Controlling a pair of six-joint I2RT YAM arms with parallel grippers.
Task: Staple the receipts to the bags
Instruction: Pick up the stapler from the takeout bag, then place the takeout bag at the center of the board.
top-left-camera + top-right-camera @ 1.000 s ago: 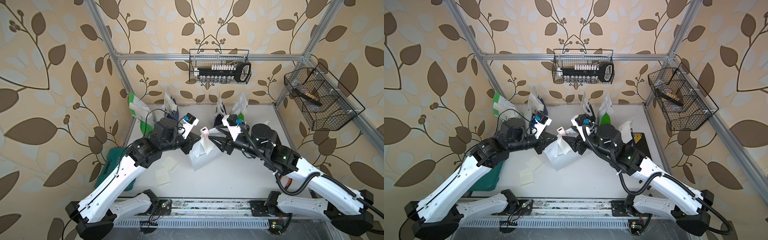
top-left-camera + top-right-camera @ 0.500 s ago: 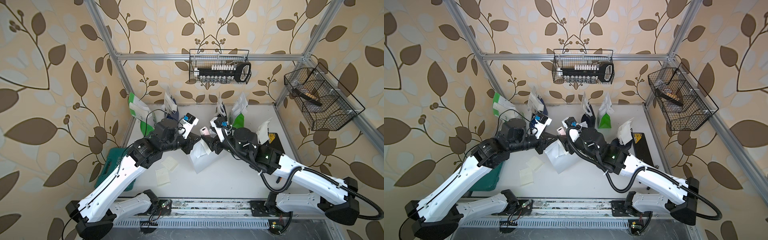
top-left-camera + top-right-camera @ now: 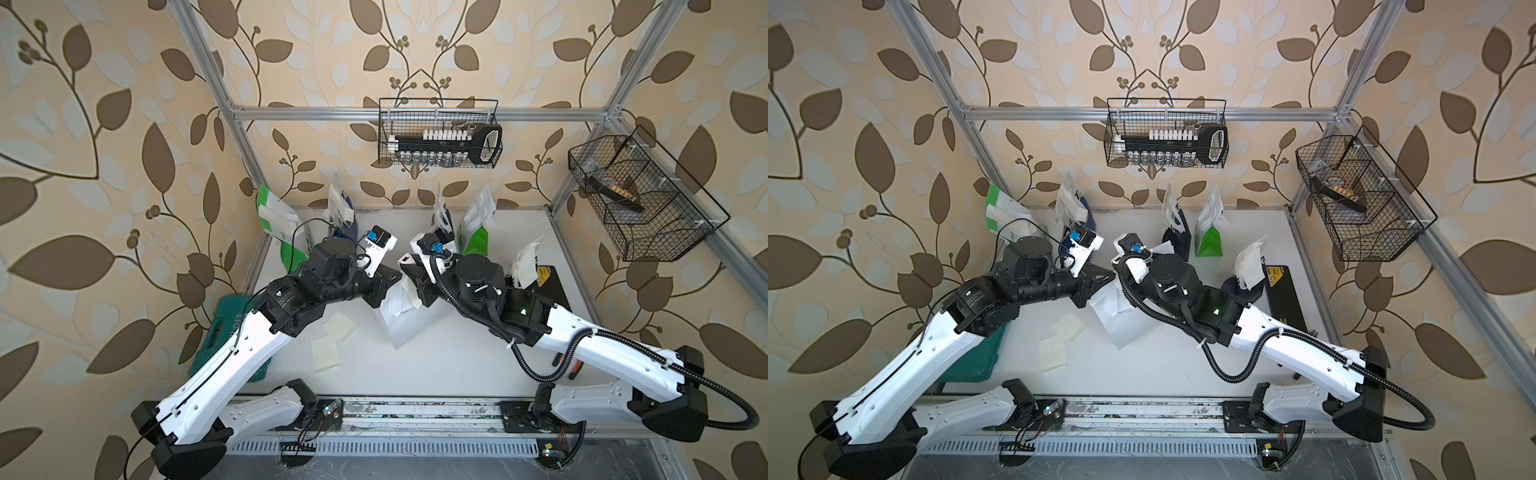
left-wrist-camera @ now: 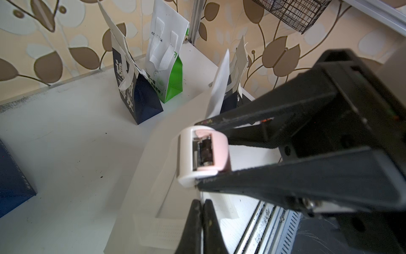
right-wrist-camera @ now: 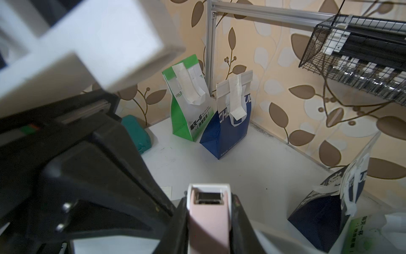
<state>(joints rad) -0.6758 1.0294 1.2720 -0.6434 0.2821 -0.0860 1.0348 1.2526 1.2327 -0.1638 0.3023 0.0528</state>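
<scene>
Your right arm (image 3: 582,345) has swung in toward the middle, and the right gripper (image 5: 208,200) has squeezed down on the pink-and-white stapler (image 4: 204,154), which it holds just over the white bag (image 3: 401,328). Your left gripper (image 4: 201,211) is pinched together on that bag, mid-table, where a receipt (image 4: 158,231) lies against its face. Two loose receipts (image 3: 340,326) lie on the table beside it.

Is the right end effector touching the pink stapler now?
Touching. The right wrist view shows the right end effector with its fingers pressed against both sides of the stapler.
</scene>
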